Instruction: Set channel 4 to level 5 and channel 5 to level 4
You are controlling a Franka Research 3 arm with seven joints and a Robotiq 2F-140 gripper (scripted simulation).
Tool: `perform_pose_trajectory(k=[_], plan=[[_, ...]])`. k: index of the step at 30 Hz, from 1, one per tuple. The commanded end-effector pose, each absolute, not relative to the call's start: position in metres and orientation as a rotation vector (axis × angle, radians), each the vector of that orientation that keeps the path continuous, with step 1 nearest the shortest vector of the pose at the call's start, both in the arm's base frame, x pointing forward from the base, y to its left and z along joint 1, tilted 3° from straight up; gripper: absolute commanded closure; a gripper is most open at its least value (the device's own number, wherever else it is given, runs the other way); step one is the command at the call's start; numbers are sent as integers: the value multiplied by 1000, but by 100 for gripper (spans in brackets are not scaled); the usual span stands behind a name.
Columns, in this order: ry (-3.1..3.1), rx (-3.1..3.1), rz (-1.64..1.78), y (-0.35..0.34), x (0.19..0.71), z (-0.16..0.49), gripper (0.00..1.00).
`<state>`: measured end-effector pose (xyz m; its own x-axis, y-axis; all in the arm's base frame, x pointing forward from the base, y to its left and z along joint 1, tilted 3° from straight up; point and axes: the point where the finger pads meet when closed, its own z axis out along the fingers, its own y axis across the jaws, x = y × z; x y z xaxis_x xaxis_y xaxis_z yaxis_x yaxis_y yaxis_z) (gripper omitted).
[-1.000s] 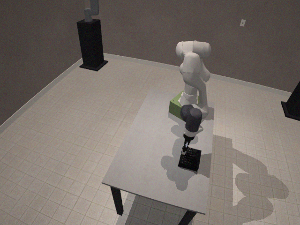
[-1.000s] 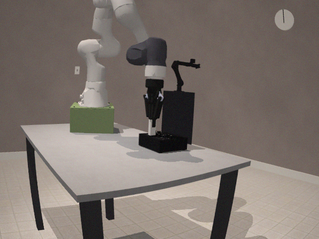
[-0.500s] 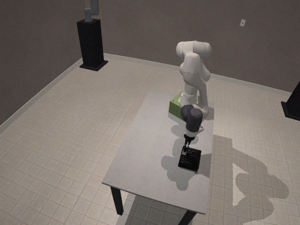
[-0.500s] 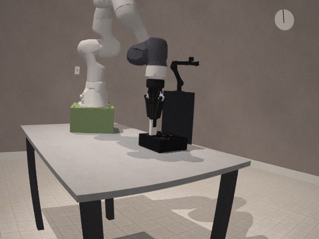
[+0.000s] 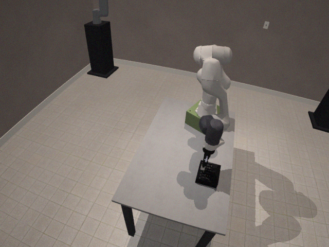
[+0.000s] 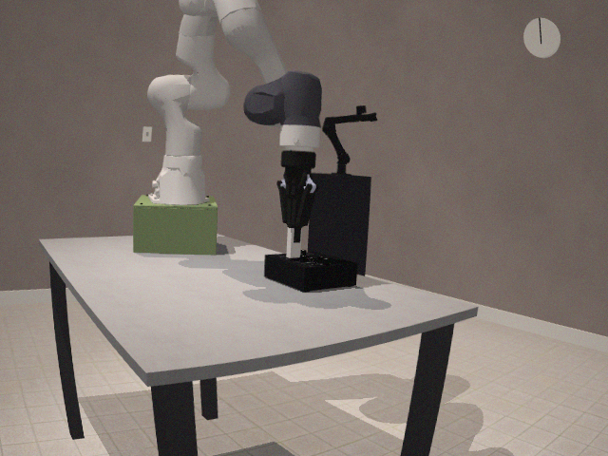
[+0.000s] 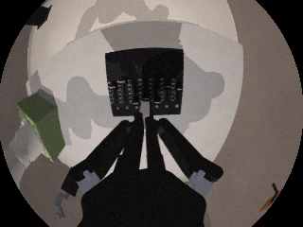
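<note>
The black lighting desk (image 5: 209, 177) (image 6: 313, 275) (image 7: 123, 66) stands flat on the grey table (image 5: 159, 159) (image 6: 196, 304), near its right edge. It carries a row of faders with small pale scale marks; the cap lines are too small to read. My gripper (image 5: 203, 166) (image 6: 293, 253) (image 7: 146, 106) is shut, its fingers pressed together and pointing straight down. The pale fingertips touch down on the desk's near end, at the side facing the table's left edge in the top view, around the middle channels in the wrist view. Which fader they touch I cannot tell.
The green robot base block (image 5: 192, 117) (image 6: 174, 223) (image 7: 41, 123) sits at the table's far end. A black cabinet (image 6: 343, 220) with a small dark arm stands behind the table. Another black pedestal (image 5: 100, 48) stands in the room corner.
</note>
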<state>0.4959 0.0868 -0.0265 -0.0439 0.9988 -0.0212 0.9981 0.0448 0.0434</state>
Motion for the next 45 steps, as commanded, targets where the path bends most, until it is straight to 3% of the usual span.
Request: perform_pose_trajectory(k=[1,45], plan=[[2222,2156,29,90,497,-27,100],[2222,2156,29,101,497,-27,100]])
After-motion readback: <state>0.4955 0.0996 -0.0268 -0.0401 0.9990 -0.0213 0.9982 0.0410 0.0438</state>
